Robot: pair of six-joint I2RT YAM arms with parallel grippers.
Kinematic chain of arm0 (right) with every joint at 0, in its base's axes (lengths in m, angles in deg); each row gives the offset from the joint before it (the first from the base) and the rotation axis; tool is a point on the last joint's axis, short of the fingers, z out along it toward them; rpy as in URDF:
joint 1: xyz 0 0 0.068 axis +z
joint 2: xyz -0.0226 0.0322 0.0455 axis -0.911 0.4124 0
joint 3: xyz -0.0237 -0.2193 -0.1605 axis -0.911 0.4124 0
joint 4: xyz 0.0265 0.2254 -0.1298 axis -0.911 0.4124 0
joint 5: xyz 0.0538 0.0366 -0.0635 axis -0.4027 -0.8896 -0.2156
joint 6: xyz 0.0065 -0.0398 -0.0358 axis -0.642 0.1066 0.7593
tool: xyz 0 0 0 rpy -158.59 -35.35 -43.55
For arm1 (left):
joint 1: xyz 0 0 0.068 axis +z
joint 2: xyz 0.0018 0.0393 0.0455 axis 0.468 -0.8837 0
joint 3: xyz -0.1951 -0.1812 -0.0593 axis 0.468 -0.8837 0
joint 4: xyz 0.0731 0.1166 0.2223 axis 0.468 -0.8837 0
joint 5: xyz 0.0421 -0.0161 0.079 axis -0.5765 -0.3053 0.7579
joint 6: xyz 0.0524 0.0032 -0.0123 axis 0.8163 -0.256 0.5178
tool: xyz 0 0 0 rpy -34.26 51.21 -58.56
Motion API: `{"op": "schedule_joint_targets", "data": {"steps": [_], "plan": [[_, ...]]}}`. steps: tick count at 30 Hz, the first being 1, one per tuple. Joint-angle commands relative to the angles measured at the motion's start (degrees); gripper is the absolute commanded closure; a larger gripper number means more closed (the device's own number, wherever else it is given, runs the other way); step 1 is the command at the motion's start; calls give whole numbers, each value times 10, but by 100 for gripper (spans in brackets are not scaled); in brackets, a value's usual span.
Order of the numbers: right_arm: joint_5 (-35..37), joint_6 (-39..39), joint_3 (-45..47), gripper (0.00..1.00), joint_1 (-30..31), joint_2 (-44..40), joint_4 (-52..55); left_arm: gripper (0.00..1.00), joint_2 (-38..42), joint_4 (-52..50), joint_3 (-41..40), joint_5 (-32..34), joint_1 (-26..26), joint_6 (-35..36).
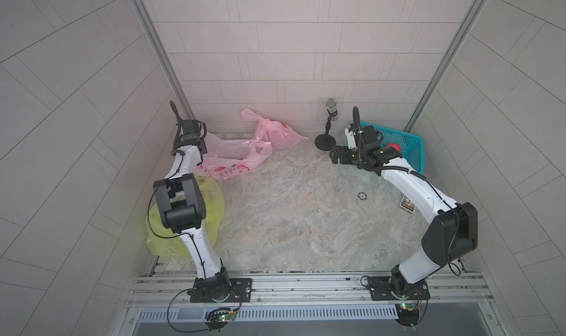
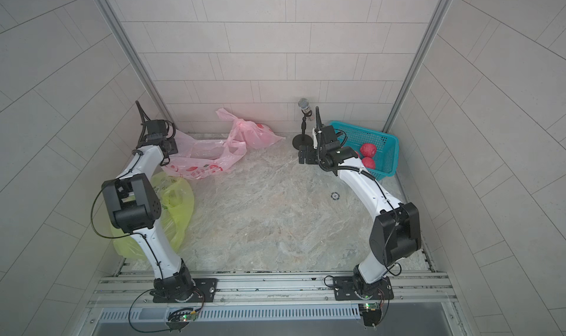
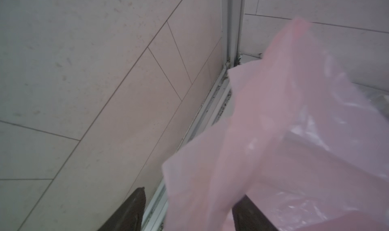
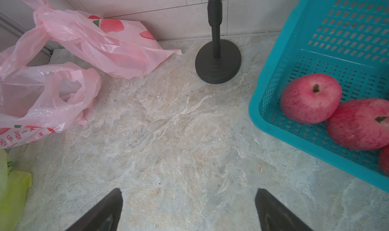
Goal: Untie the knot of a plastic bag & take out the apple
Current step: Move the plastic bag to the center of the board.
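An open pink plastic bag [image 1: 226, 159] lies flat at the back left, handles loose, no knot in it, looking empty. My left gripper [image 1: 202, 146] is at its left end by the corner post. In the left wrist view the left gripper [image 3: 193, 194] is open and blurred pink film [image 3: 273, 135] hangs loose between the jaws. A second pink bag [image 4: 109, 44] leans on the back wall with its handles bunched. My right gripper [image 4: 188, 190] is open and empty over bare table beside the teal basket [image 4: 273, 72]. Red apples [image 4: 310, 98] lie in the basket.
A microphone on a round black stand [image 1: 325, 141] is between the back bag and the basket [image 1: 413, 138]. A yellow-green bag [image 1: 183, 221] lies under the left arm. A small disc [image 1: 362, 195] and a card [image 1: 406, 204] lie near the right arm.
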Motion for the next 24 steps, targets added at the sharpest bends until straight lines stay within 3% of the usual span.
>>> {"op": "schedule_joint_targets", "data": {"steps": [1,3,12,16,24], "plan": [[3,0,-15,0,3,4,9,21,53,38,-20,-89,-2,-44],[0,1,-18,0,5,7,10,16,69,43,-21,-129,-2,-62],[-13,6,-18,0,7,11,6,14,96,104,-25,-335,-18,-146],[-22,2,-9,0,8,10,0,14,73,135,-19,-377,-75,-152],[-25,5,1,0,8,-4,3,10,-6,175,38,-394,-172,-160]]}}
